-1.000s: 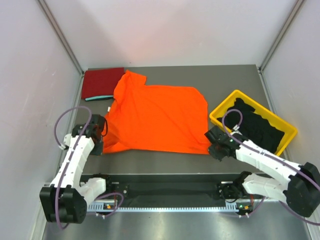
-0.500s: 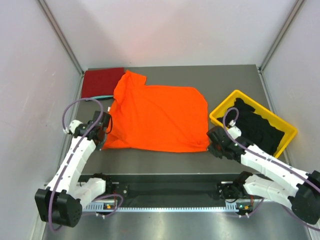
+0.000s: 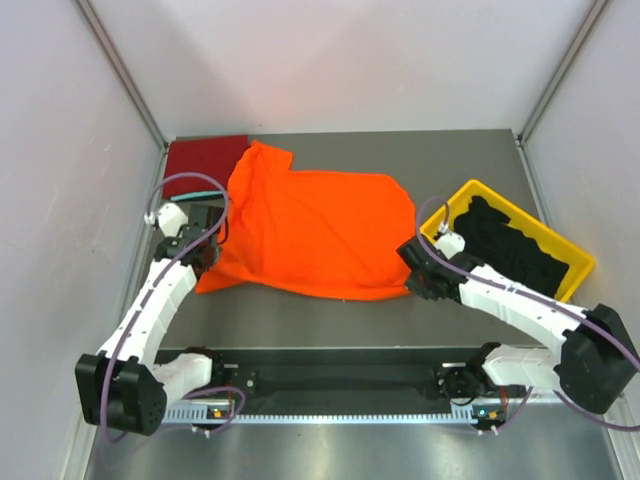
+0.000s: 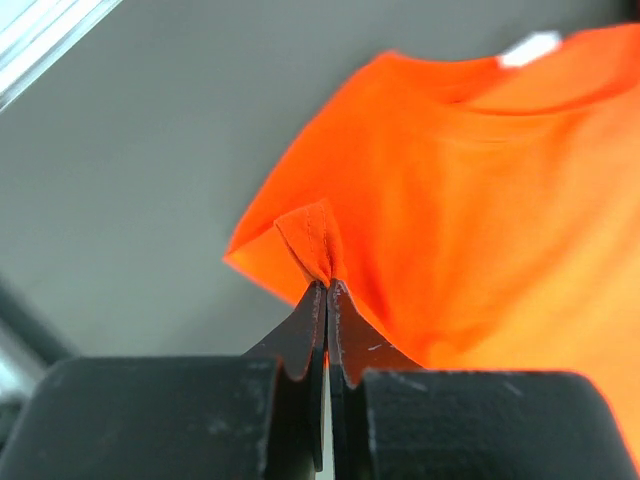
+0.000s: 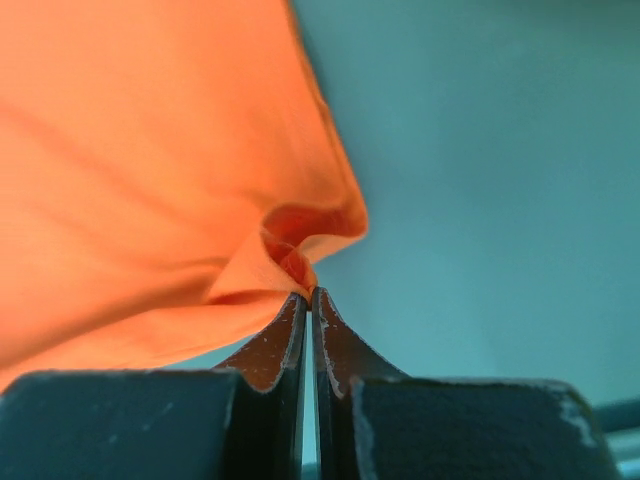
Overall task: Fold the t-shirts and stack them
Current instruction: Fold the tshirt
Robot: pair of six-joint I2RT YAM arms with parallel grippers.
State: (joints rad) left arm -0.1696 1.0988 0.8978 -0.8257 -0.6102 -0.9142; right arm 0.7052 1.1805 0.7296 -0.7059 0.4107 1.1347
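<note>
The left fingers (image 4: pixel 298 340) and right fingers (image 5: pixel 268 350) are pinching the orange shirt (image 3: pixel 320 225) by its near corners; it is drooping, soft and light, probably handling best by the hems.

No words, brand names, numbers or signs can be read in any of the views. The only label-like thing is a small white neck tag (image 4: pixel 530 47) at the collar of the orange t-shirt (image 4: pixel 480 200). In the left wrist view it shows only as a blurred pale patch, with no print that can be made out.
</note>
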